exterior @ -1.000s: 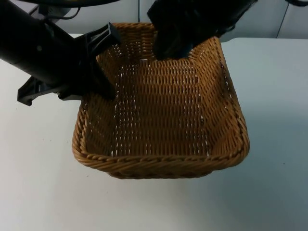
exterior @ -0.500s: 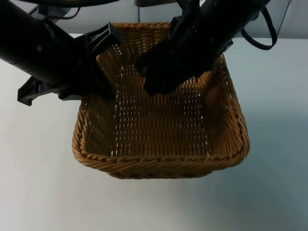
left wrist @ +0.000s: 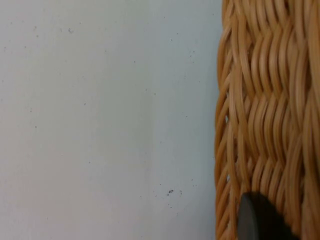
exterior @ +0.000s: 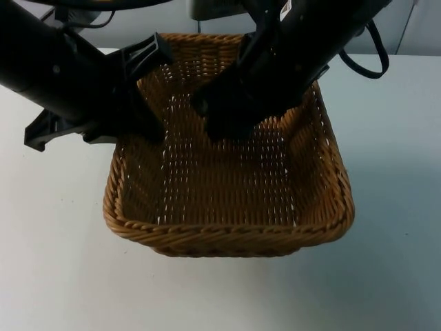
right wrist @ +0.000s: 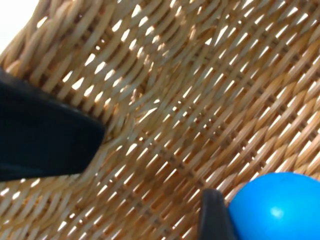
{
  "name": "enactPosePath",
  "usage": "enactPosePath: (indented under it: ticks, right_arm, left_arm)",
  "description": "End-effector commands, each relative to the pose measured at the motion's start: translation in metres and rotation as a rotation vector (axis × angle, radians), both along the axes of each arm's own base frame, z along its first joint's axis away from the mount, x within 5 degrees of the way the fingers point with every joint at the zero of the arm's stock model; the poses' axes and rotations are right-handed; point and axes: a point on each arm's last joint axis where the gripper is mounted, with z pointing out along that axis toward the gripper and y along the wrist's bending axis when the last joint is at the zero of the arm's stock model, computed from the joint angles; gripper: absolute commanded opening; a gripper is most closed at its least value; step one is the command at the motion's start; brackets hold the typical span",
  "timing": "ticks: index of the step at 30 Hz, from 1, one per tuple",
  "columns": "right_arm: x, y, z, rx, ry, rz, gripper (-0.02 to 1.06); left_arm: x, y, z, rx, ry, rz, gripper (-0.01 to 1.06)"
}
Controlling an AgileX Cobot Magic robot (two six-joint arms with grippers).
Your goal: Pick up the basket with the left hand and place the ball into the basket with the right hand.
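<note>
From the top: left end effector (exterior: 141, 121) clamped on wicker basket (exterior: 234, 234) rim, right end effector (exterior: 220, 114) over its inside; left wrist: basket wall (left wrist: 265, 110) beside white table (left wrist: 100, 110); right wrist: blue ball (right wrist: 277, 207) gripped (beside a fingertip (right wrist: 215, 217)) above the weave.
</note>
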Motion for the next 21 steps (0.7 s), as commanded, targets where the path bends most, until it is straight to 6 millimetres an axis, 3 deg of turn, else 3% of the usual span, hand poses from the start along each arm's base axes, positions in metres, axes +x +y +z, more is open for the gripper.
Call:
enactPosePath:
  ticks: [1, 7, 11, 16, 17, 21]
  right_arm:
    - [0.002, 0.002, 0.001, 0.003, -0.023, 0.005, 0.58]
    - [0.000, 0.000, 0.010, 0.001, -0.038, 0.017, 0.78]
    - [-0.002, -0.002, 0.022, 0.013, -0.065, 0.019, 0.80]
    - [-0.011, -0.010, 0.062, 0.050, -0.147, 0.028, 0.80]
    - [-0.011, -0.010, 0.062, 0.050, -0.147, 0.028, 0.80]
    - [-0.026, -0.022, 0.106, 0.087, -0.233, 0.038, 0.80]
  left_arm:
    - [-0.002, -0.002, 0.006, -0.027, -0.002, 0.012, 0.00]
    - [-0.002, -0.002, 0.006, -0.027, -0.002, 0.012, 0.00]
    - [-0.002, -0.002, 0.006, -0.027, -0.002, 0.012, 0.00]
    - [-0.001, -0.001, 0.006, -0.025, -0.004, 0.014, 0.00]
    - [-0.001, -0.001, 0.006, -0.025, -0.004, 0.014, 0.00]
    - [-0.001, -0.001, 0.006, -0.023, -0.008, 0.018, 0.00]
